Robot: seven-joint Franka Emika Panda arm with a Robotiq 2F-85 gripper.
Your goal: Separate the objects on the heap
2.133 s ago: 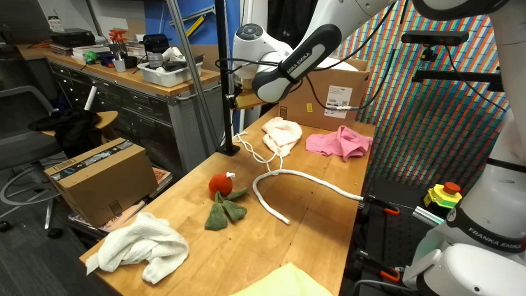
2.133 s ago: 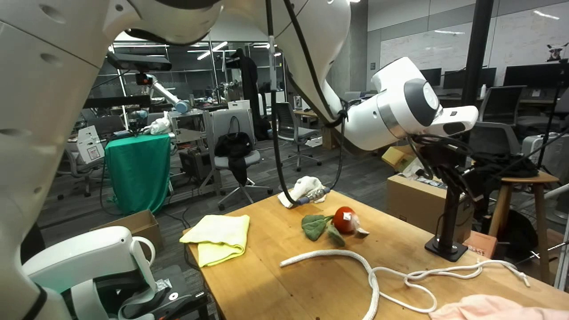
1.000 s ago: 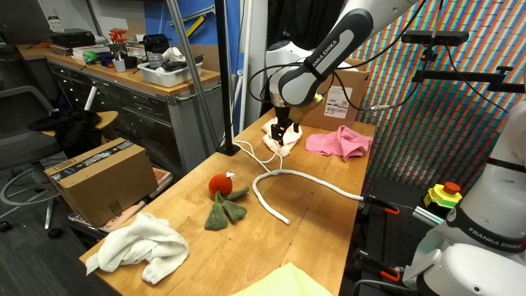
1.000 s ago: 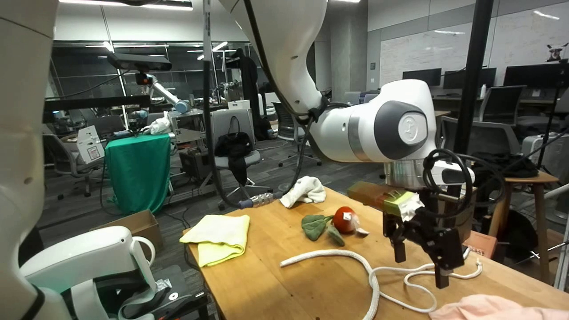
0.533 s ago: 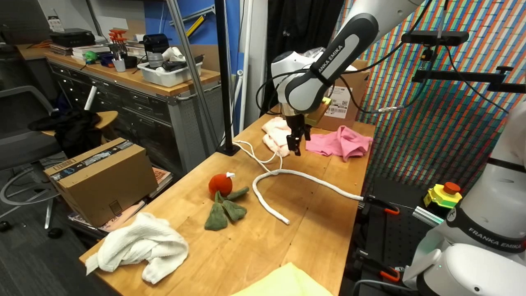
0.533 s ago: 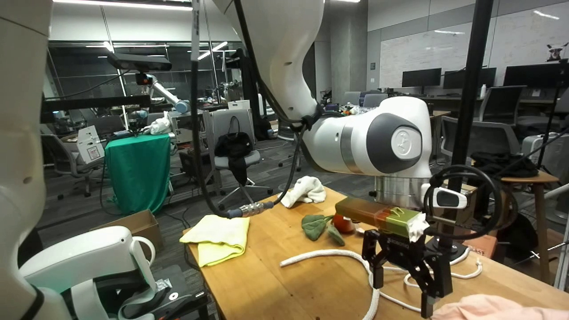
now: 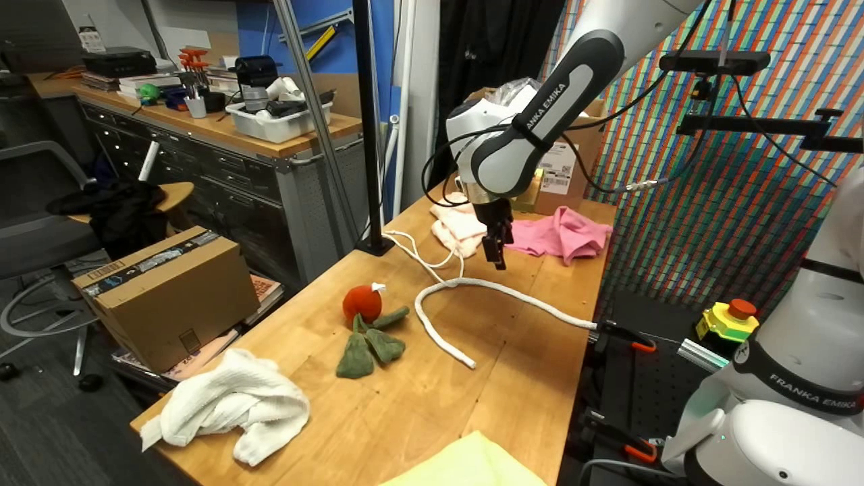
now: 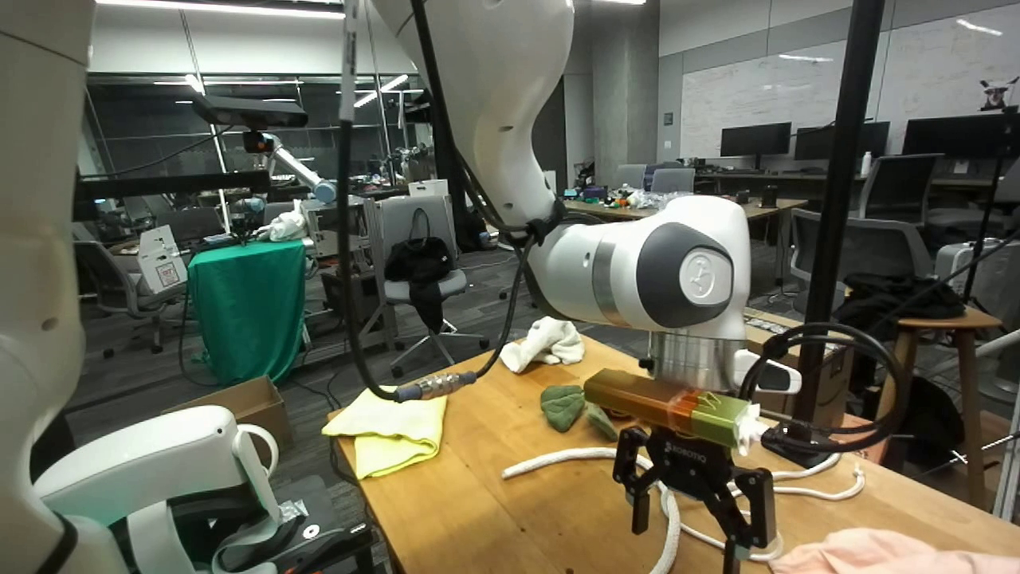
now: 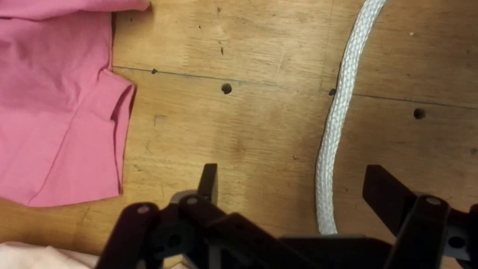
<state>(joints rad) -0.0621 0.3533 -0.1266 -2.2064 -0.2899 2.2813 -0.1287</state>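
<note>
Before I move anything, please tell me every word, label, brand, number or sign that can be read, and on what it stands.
"FRANKA EMIKA": robot's base band
"ANKA EMIKA", start covered: forearm
"ROBOTIQ": gripper
Too small or blurred to read: label on the rear box, tape on the front box, whiteboard writing, book covers, any other print.

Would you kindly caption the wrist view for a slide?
White cord framed by the open end effector, pink cloth at image left.

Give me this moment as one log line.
gripper: open above table, holding nothing | white cord: ungripped, seen between jaws in wrist view | pink cloth, white towel, yellow cloth, red-and-green toy: lying apart
</note>
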